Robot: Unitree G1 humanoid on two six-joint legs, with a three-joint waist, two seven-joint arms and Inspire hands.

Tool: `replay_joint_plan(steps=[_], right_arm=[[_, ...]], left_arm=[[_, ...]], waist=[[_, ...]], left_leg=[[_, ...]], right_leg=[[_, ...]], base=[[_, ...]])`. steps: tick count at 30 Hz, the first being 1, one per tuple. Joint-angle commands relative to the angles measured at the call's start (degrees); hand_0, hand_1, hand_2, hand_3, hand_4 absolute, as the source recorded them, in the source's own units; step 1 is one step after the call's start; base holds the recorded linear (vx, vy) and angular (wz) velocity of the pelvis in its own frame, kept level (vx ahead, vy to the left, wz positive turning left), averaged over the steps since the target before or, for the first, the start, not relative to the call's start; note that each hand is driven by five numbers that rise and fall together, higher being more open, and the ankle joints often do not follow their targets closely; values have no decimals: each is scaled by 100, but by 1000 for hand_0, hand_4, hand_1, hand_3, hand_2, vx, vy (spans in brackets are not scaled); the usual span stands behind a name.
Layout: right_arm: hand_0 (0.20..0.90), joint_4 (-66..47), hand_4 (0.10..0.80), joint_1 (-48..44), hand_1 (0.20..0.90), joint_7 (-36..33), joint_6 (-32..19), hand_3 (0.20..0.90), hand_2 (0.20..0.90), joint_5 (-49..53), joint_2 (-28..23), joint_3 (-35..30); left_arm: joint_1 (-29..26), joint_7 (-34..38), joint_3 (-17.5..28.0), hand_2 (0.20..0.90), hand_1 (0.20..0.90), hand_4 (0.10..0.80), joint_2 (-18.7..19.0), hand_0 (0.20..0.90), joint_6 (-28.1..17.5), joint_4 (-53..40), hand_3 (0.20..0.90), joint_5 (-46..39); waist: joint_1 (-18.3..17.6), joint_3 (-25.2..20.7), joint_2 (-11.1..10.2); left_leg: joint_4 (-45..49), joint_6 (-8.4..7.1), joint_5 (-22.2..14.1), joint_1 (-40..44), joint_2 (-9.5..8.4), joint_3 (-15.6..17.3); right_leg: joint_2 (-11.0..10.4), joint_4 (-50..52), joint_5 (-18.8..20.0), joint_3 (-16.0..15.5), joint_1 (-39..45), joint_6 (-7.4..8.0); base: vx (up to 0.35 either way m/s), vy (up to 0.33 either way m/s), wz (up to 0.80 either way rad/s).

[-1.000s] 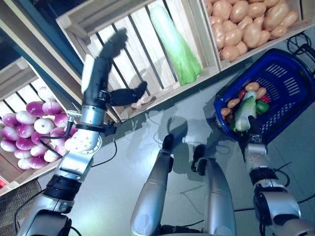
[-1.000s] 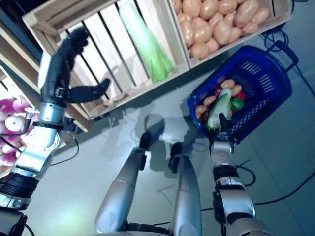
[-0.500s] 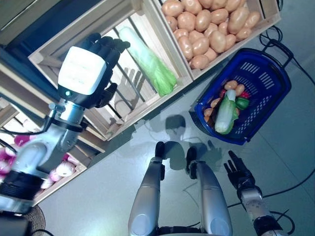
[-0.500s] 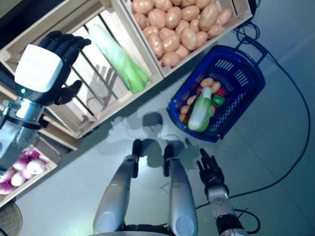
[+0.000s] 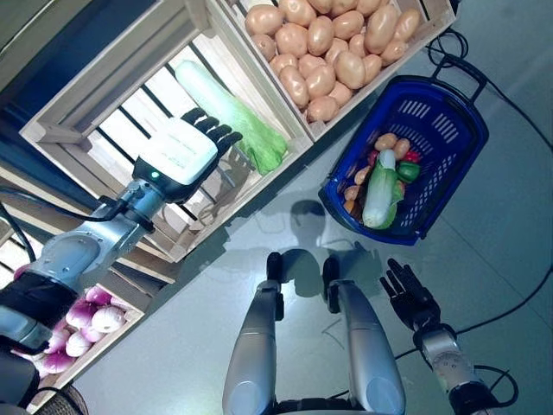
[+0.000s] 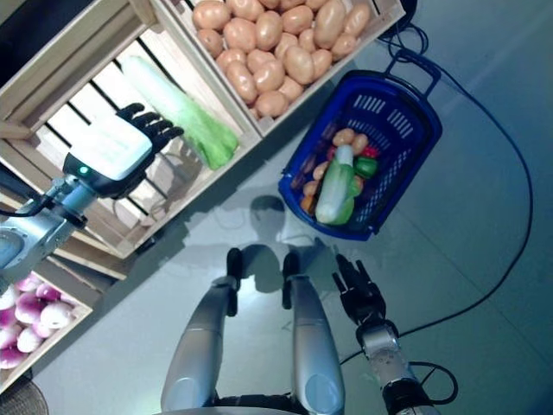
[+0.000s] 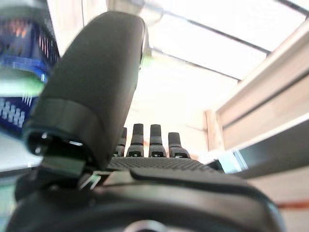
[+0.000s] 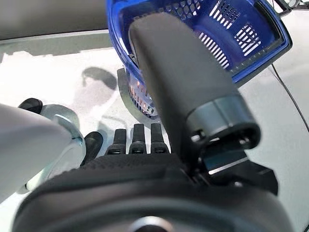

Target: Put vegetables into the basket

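Observation:
A blue basket (image 5: pixel 449 95) lies on the floor at the right, holding a pale green cabbage (image 5: pixel 379 188), potatoes and a green and a red vegetable. A second long green cabbage (image 5: pixel 229 114) lies in a slatted wooden crate (image 5: pixel 95 95). My left hand (image 5: pixel 186 149) hovers open over that crate, its fingers just short of the cabbage, holding nothing. My right hand (image 5: pixel 406 290) hangs low at the lower right, open and empty, well below the basket. In the right wrist view the basket (image 8: pixel 227 24) shows beyond the straight fingers (image 8: pixel 135 140).
A crate of potatoes (image 5: pixel 328 47) stands beside the cabbage crate, above the basket. A lower crate of purple-and-white turnips (image 5: pixel 78 324) sits at the lower left. Grey floor lies between the crates and the basket.
The camera has shifted. My left hand has come down from high over the crate towards the cabbage. My right hand, up at the basket's rim a second ago, has moved away from it.

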Motion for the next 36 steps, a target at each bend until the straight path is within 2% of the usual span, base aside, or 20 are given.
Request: replay_joint_plan(steps=[1,12,17,21,30,36], right_arm=[[900,-722,800,197,900,211,-117,900,900,182,-349,-75],[900,-1007,800,110,900,-106,-77,900,900,-61,-374,65],[900,-1147,800,46,900,-262,-80,900,900,-41,-371,146],[900,-1247,800,-33,900,-441,-42,900,900,-74,-333,176],[900,-1289,800,-202,900,-609,-31,900,900,-76,-322,305],[900,-1294,800,-343,900,-683,-95,900,900,-99,-308,390]], left_arm=[[-294,683,580,900,900,800,197,900,333,-252,900,-172],[-404,2253,422,900,900,800,-246,900,403,626,900,182],[-479,2605,408,900,900,800,-400,900,445,758,900,334],[-537,2509,399,900,900,800,-524,900,345,722,900,456],[-853,2270,21,900,900,800,-639,900,398,740,900,647],[-1171,1778,-245,900,900,800,-802,900,658,879,900,615]], waist=[[-41,-17,-70],[-118,-17,-192],[-145,-17,-212],[-172,-17,-202],[-271,-17,-182],[-328,-17,-181]], left_leg=[[298,181,317,-509,25,330],[323,240,301,-654,95,374],[366,251,273,-703,108,381],[370,251,248,-707,107,387],[349,258,190,-709,116,420],[354,265,173,-742,98,429]], right_leg=[[-70,-774,770,-216,475,-44],[-26,-640,796,-78,140,-7],[-3,-577,788,-46,42,1],[10,-570,786,-11,-4,-4],[14,-590,800,75,-91,13],[25,-630,827,120,-137,9]], base=[[18,48,0],[9,41,-6],[-2,5,-3],[0,10,-4],[7,9,-7],[2,2,-1]])
